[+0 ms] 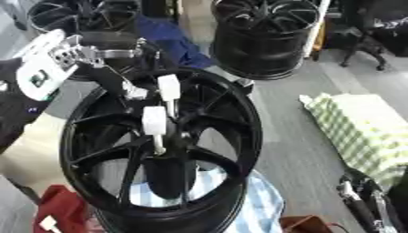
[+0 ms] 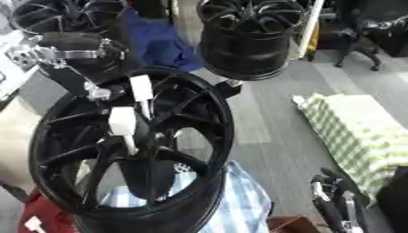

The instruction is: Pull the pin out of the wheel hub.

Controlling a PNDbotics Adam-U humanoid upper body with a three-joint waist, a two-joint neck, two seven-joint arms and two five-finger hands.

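Note:
A large black spoked wheel hub [image 1: 88, 136] stands tilted in the middle, on a blue-and-white cloth. At its centre a thin pale pin [image 1: 159, 146] points down into the hub, with a white block [image 1: 154, 120] at its upper end. A second white block [image 1: 168, 87] sits just above it. My left arm comes in from the upper left, and my left hand [image 1: 127, 88] lies over the hub's upper spokes, next to the white blocks. It does not hold the pin. My right hand [image 1: 363, 205] rests open at the lower right corner, away from the hub.
Two more black wheels stand behind, one at the back right [image 1: 263, 41] and one at the back left [image 1: 72, 13], with a blue cloth [image 1: 171, 38] between them. A green checked cloth [image 1: 363, 127] lies on the grey floor at the right. A red object [image 1: 60, 209] sits at the lower left.

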